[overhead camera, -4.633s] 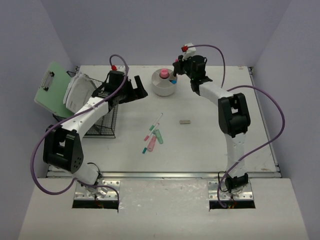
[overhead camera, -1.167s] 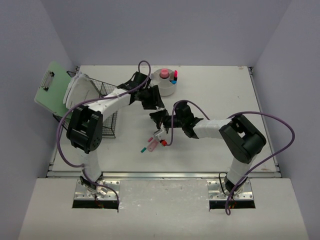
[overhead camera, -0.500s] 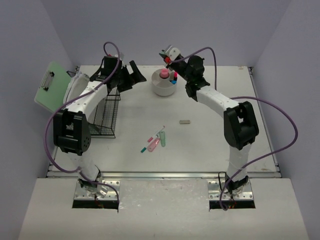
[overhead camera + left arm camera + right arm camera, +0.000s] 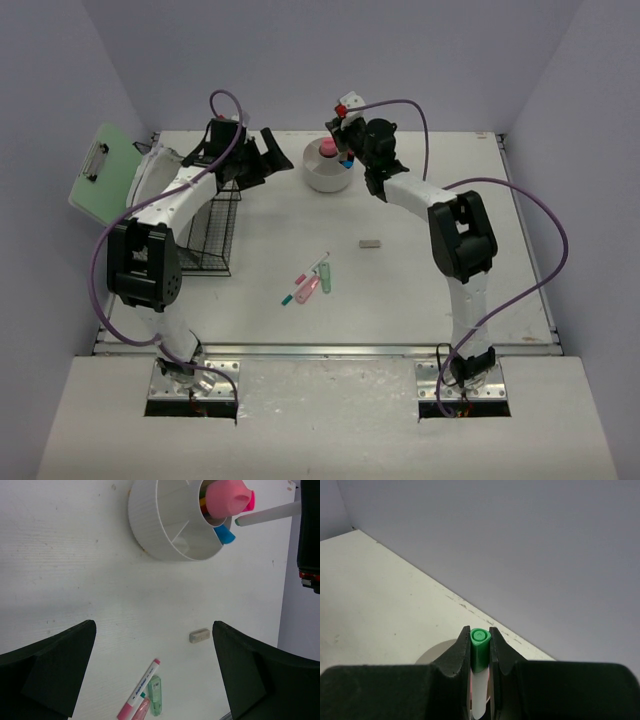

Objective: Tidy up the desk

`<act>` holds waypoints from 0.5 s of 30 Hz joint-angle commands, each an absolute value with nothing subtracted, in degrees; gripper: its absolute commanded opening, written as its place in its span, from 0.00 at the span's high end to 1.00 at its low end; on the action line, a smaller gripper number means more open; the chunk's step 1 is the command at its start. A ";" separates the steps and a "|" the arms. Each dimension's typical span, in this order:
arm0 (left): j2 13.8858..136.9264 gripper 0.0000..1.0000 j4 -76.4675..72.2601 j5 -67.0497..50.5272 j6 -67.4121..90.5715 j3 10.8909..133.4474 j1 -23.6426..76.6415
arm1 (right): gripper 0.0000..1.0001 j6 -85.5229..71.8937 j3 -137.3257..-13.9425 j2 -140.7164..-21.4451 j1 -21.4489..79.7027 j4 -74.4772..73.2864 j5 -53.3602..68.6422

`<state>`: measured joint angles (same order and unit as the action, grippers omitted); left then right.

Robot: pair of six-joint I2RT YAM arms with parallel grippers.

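The off-white desk (image 4: 420,280) holds a white round organizer (image 4: 326,170) at the back middle, with pink and blue items in it; it also shows in the left wrist view (image 4: 165,530). My right gripper (image 4: 347,148) hovers just right of and above it, shut on a white marker with a green cap (image 4: 480,642), also visible in the left wrist view (image 4: 265,515). My left gripper (image 4: 268,160) is open and empty, left of the organizer (image 4: 154,625). A pink-capped marker (image 4: 318,265), a green correction tape (image 4: 324,275) and a pink highlighter (image 4: 305,290) lie mid-desk.
A small grey eraser (image 4: 370,242) lies right of the pens, also in the left wrist view (image 4: 199,635). A black wire basket (image 4: 210,225) stands at the left, with white papers (image 4: 150,180) and a green clipboard (image 4: 105,170) leaning beside it. Lavender walls enclose the desk.
Both arms have pulled back from the pen pile at mid-desk. The right gripper carried the green-capped marker up to the organizer; the left gripper moved to the back left, open.
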<state>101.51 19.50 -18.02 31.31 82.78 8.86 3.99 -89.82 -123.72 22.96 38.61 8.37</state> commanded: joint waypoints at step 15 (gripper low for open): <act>99.18 0.00 15.07 -17.58 30.71 79.39 8.35 | 1.00 -7.00 -87.75 -123.69 22.06 40.80 7.07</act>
